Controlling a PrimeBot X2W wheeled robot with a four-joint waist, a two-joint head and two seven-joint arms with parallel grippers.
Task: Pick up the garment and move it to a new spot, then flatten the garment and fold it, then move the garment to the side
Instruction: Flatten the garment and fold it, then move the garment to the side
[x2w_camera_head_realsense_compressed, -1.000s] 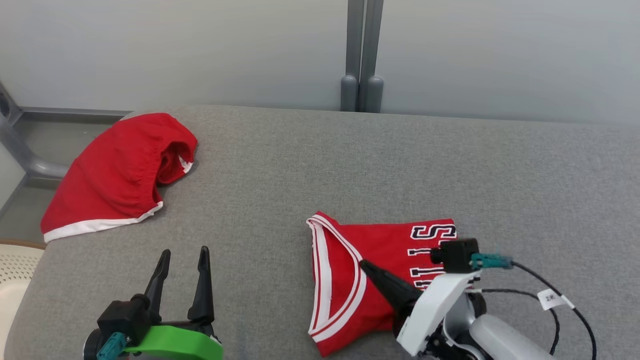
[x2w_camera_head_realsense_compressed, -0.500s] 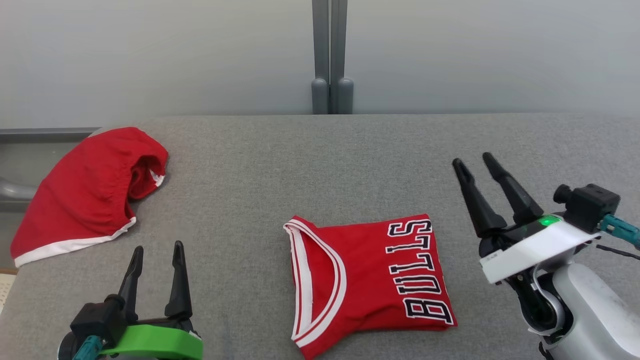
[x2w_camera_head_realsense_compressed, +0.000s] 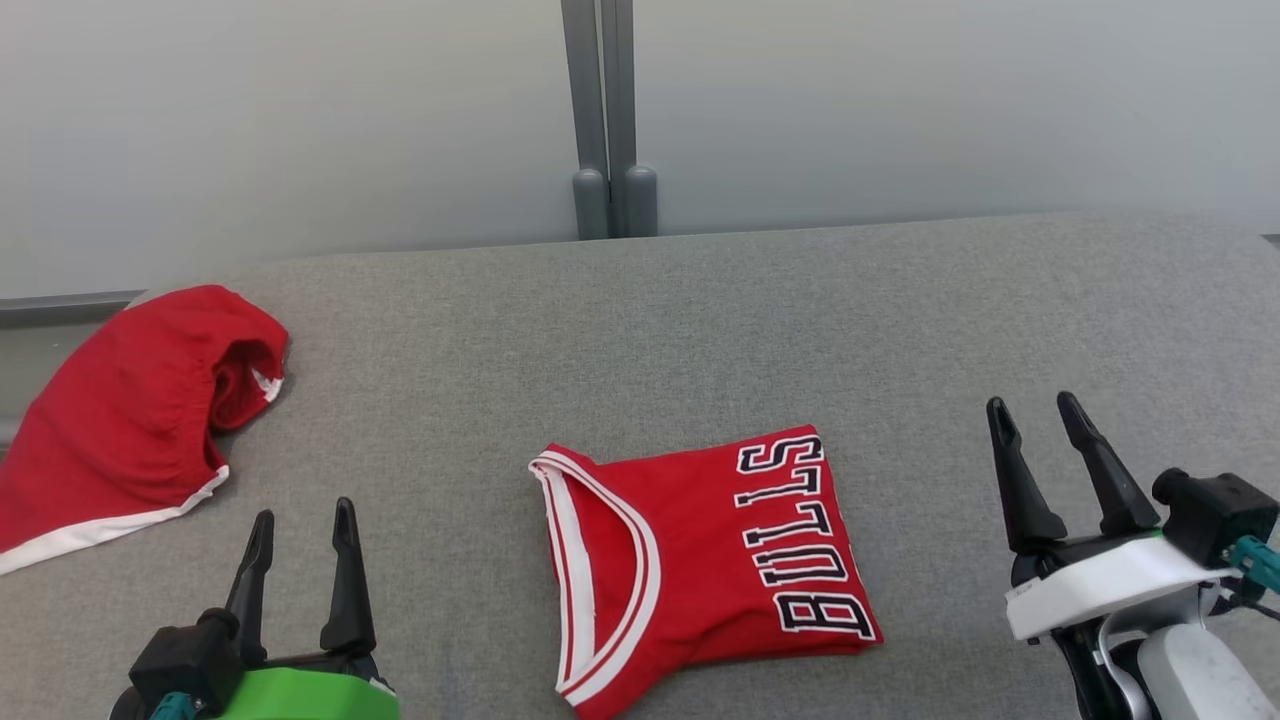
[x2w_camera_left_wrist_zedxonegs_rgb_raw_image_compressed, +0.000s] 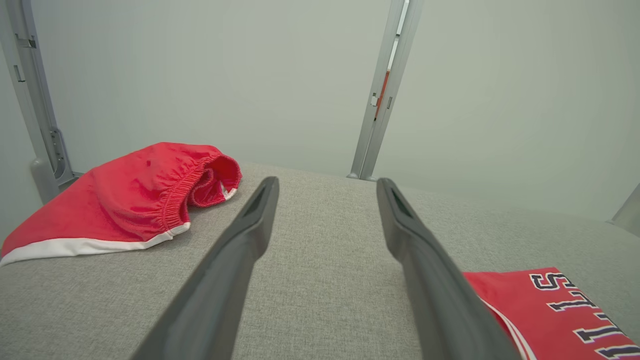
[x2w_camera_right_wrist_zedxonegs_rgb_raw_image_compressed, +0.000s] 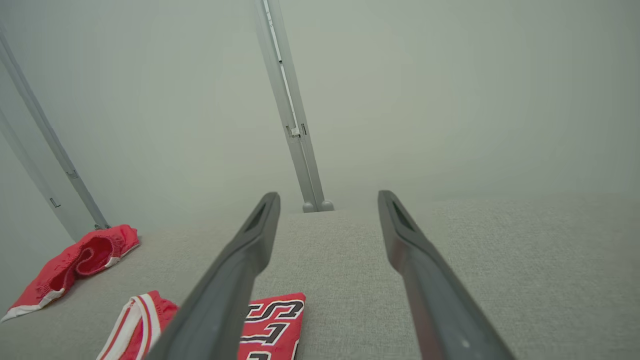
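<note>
Since my right gripper (x2w_camera_head_realsense_compressed: 1031, 402) lifts off: jersey (x2w_camera_head_realsense_compressed: 690, 560) lies free
Right gripper, left gripper (x2w_camera_head_realsense_compressed: 303, 510): wide open, empty
Fold: looks done

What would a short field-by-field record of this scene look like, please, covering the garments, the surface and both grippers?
surface: grey fabric surface, pale wall behind
garment: red jersey, folded, BULLS lettering facing up, lying flat between the two grippers
other cloth: red shorts with white hem, rumpled, at the surface's far left edge
left gripper: open, holding nothing, apart from the jersey
right gripper: open, holding nothing, apart from the jersey
fold: looks done
</note>
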